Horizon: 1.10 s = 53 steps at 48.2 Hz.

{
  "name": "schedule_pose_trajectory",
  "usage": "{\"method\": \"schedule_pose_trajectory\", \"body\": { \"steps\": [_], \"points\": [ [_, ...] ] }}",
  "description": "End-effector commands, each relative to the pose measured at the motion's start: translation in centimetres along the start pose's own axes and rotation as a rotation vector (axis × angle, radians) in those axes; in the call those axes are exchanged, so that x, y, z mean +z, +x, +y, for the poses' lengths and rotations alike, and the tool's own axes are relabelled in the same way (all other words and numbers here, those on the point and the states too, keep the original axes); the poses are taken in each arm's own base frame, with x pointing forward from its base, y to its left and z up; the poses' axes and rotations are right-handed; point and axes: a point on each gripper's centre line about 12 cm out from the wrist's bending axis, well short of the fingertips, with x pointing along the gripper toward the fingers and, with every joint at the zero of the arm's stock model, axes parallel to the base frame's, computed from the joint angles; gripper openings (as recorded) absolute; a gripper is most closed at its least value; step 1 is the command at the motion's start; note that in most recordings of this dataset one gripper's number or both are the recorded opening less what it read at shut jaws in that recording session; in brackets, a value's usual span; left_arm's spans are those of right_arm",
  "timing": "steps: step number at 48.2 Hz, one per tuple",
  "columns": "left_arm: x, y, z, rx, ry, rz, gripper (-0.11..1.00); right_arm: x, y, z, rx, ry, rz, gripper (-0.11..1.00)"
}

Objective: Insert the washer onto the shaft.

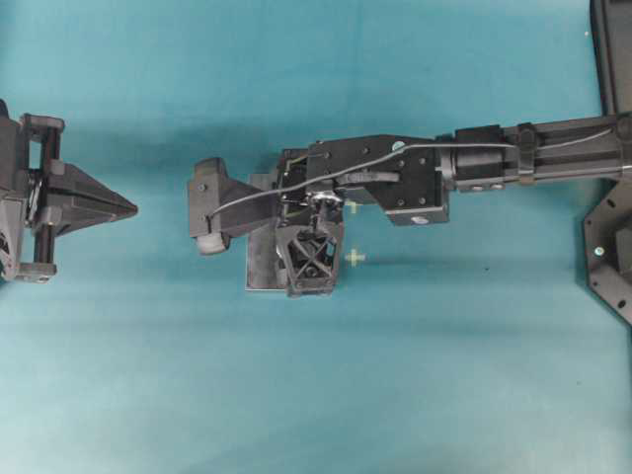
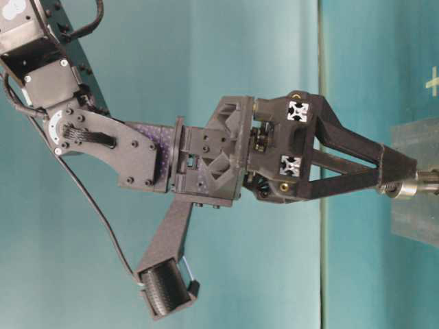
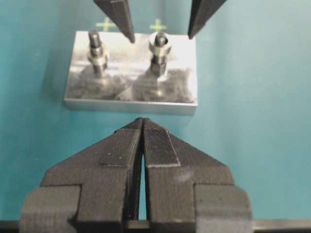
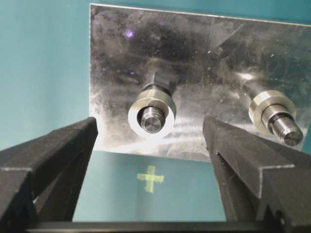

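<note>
From overhead, the right claw [image 1: 312, 259] points down over the dull grey metal base plate [image 1: 259, 269] near the middle of the teal surface [image 1: 444, 375], its arm reaching in from the right. The left claw [image 1: 126, 207] rests well apart at the left edge, its fingers drawn together to a point.

At table level, the right claw [image 2: 410, 177] reaches down to the plate, and a silver ring sits between its fingertips on the threaded steel shaft [image 2: 426, 181]; the fingers are not pressed onto it.

The left wrist view shows the left claw [image 3: 142, 127] closed, pads touching, just short of the plate's near edge. Beyond it stand two upright shafts; the right claw's two dark fingertips [image 3: 122, 19] hang spread on either side of the right-hand shaft [image 3: 159, 56], which carries the flat silver metal washer [image 3: 159, 47] near its top.

In the right wrist view, the right claw [image 4: 150, 133] is wide open, gripping nothing. The washer [image 4: 151, 115] lies ringed around the shaft [image 4: 151, 119], centred between the two fingers and clear of both. A second shaft with its own collar [image 4: 272, 110] stands just beyond the right-hand finger. A yellow cross mark [image 4: 150, 178] lies on the surface beside the plate.
</note>
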Motion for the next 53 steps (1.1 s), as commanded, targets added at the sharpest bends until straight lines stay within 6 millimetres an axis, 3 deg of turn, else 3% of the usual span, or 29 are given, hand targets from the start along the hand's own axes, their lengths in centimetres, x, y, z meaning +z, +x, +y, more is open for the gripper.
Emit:
{"method": "schedule_pose_trajectory", "body": {
  "steps": [1, 12, 21, 30, 40, 53],
  "points": [
    [1.0, -0.1, 0.0, 0.0, 0.003, -0.031, 0.0, 0.8, -1.0, 0.1, 0.002, -0.012, -0.034, 0.9],
    [1.0, -0.1, 0.0, 0.0, 0.003, -0.031, 0.0, 1.4, -0.8, 1.8, 0.077, -0.004, -0.043, 0.88],
    [1.0, -0.1, 0.0, 0.0, 0.003, -0.031, 0.0, 0.8, -1.6, 2.8, 0.122, -0.008, 0.004, 0.75],
    [0.8, -0.1, 0.0, 0.0, 0.005, -0.028, 0.0, 0.7, -1.4, 1.4, 0.109, 0.018, 0.007, 0.65],
    [0.9, -0.3, 0.0, 0.0, 0.004, -0.035, 0.0, 1.4, -1.8, -1.0, 0.061, 0.047, -0.047, 0.65],
    [0.8, -0.6, 0.0, 0.0, 0.003, -0.043, 0.0, 1.6, -1.9, -1.4, 0.045, 0.046, -0.064, 0.65]
  ]
}}
